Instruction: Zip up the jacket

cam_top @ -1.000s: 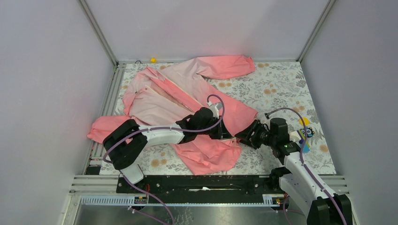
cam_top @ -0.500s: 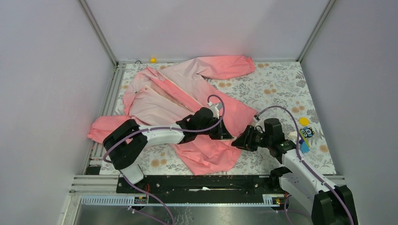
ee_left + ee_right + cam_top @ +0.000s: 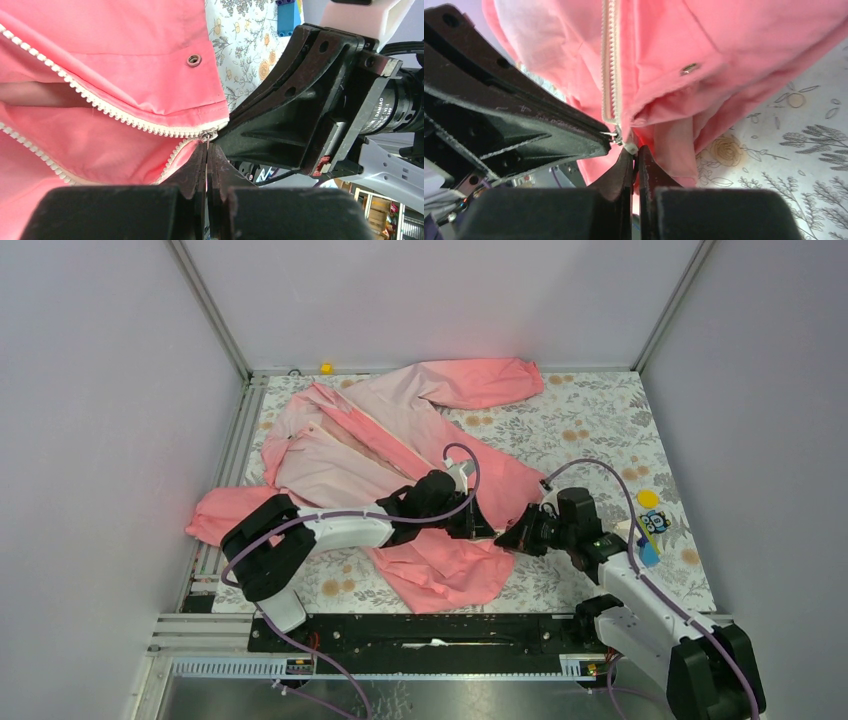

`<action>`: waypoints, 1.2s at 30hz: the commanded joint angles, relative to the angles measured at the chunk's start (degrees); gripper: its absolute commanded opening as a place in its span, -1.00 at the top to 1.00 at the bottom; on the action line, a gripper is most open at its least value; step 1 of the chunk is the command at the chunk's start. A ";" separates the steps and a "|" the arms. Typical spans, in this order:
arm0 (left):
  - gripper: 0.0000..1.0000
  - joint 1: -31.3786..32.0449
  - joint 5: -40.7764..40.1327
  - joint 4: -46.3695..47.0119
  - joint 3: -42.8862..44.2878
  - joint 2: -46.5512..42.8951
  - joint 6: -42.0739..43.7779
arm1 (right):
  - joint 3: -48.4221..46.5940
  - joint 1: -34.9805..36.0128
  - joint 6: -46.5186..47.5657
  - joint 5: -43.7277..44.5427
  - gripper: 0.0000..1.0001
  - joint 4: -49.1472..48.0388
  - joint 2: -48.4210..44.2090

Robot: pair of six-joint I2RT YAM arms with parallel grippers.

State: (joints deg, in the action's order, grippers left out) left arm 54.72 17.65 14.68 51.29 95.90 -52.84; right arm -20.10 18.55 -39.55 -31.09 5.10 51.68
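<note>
The jacket (image 3: pixel 400 430) lies spread on the table, pale pink at the collar and coral at the hem, its front open. My left gripper (image 3: pixel 207 147) is shut on the thin metal zipper pull, with the slider (image 3: pixel 209 134) just past its tips where the two white tooth rows (image 3: pixel 115 112) meet. My right gripper (image 3: pixel 634 152) faces it from the right. It is shut on the white bottom end of the zipper (image 3: pixel 630 148) at the hem. From above, the left gripper (image 3: pixel 483 525) and right gripper (image 3: pixel 510 537) nearly touch.
A floral cloth (image 3: pixel 600 420) covers the table. Small blue and yellow toys (image 3: pixel 650 525) lie at the right edge, close to the right arm. A tiny yellow object (image 3: pixel 326 368) sits at the back rail. Grey walls enclose three sides.
My right gripper has shut at the jacket's hem on the zipper's bottom end. The left arm has stayed still, shut on the pull.
</note>
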 commanded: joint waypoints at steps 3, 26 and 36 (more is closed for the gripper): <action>1.00 0.86 -6.00 -2.04 -0.40 0.55 -0.41 | 2.18 -0.11 -2.15 13.92 1.00 -1.67 -9.47; 1.00 0.56 -2.49 2.10 0.26 -0.40 -0.85 | 4.37 -8.76 5.83 -2.73 0.97 -0.87 -12.37; 1.00 0.72 -1.41 1.85 1.09 -0.37 -1.37 | 3.68 -8.72 5.72 -4.90 0.65 -1.70 -10.73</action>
State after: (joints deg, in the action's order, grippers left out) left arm 55.59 16.29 17.54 50.30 96.23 -55.09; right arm -14.04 10.70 -35.70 -36.18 3.38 40.42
